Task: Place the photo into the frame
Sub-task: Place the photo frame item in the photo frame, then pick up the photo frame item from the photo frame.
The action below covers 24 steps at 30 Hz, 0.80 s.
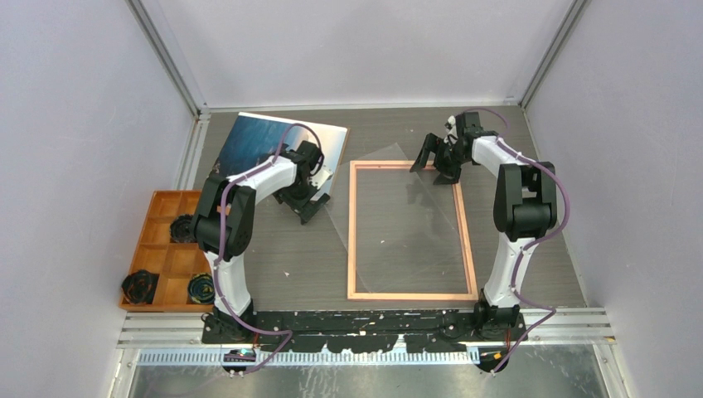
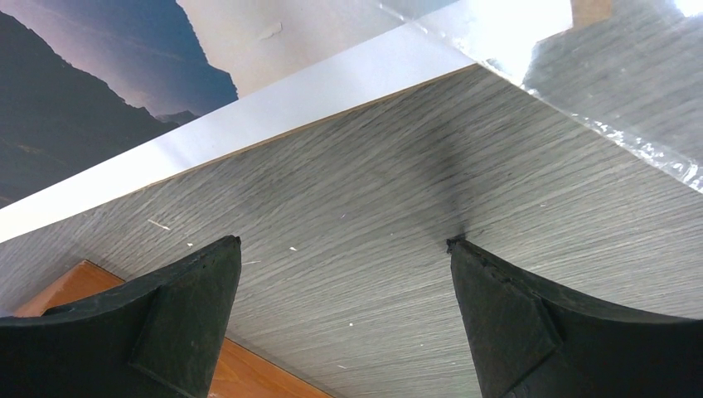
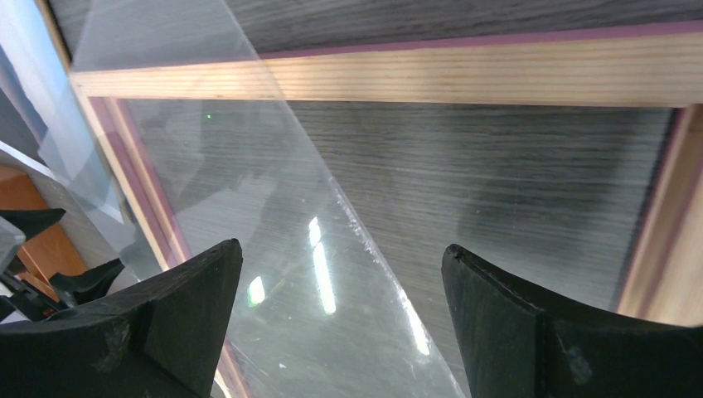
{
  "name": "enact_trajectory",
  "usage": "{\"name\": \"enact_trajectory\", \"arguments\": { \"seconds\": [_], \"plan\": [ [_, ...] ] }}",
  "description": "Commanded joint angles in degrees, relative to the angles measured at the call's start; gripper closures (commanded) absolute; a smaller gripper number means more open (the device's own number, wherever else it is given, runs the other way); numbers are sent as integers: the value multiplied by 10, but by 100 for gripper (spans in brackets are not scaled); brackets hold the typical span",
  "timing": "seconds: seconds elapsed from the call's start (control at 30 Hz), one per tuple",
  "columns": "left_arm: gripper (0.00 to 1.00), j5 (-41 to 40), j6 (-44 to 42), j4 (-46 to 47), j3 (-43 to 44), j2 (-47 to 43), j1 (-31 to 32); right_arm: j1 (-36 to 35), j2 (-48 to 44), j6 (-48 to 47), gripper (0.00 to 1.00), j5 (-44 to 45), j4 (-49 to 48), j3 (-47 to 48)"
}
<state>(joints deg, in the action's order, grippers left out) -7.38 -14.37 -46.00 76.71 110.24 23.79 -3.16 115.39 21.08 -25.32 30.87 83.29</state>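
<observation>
The photo (image 1: 257, 141), blue sea and dark mountains, lies face up at the back left; its mountains and white border show in the left wrist view (image 2: 83, 108). The frame (image 1: 406, 295) lies flat at the centre; in the right wrist view its rail (image 3: 414, 79) is light wood with a pink edge. A clear pane (image 1: 398, 217) lies skewed across it. My left gripper (image 1: 308, 207) is open and empty, low over bare table between photo and frame (image 2: 344, 240). My right gripper (image 1: 439, 162) is open and empty above the frame's far right corner (image 3: 341, 249), over the pane (image 3: 273, 232).
An orange compartment tray (image 1: 166, 257) with black round parts stands at the left edge. An orange-brown surface (image 2: 249, 377) shows at the bottom left of the left wrist view. A thin brown edge runs under the photo's border. White walls close in the back and both sides.
</observation>
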Motion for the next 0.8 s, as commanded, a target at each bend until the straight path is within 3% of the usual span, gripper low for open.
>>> {"name": "enact_trajectory", "arguments": {
  "seconds": [0.0, 0.33, 0.77],
  "plan": [
    [0, 19, 15, 45, 5, -6, 2, 0, 10, -11, 7, -38, -18, 3],
    [0, 13, 23, 68, 46, 48, 5, 1, -19, 41, 15, -80, -80, -81],
    [0, 3, 30, 70, 74, 88, 29, 2, -203, 168, 20, -142, -232, -296]
  ]
}}
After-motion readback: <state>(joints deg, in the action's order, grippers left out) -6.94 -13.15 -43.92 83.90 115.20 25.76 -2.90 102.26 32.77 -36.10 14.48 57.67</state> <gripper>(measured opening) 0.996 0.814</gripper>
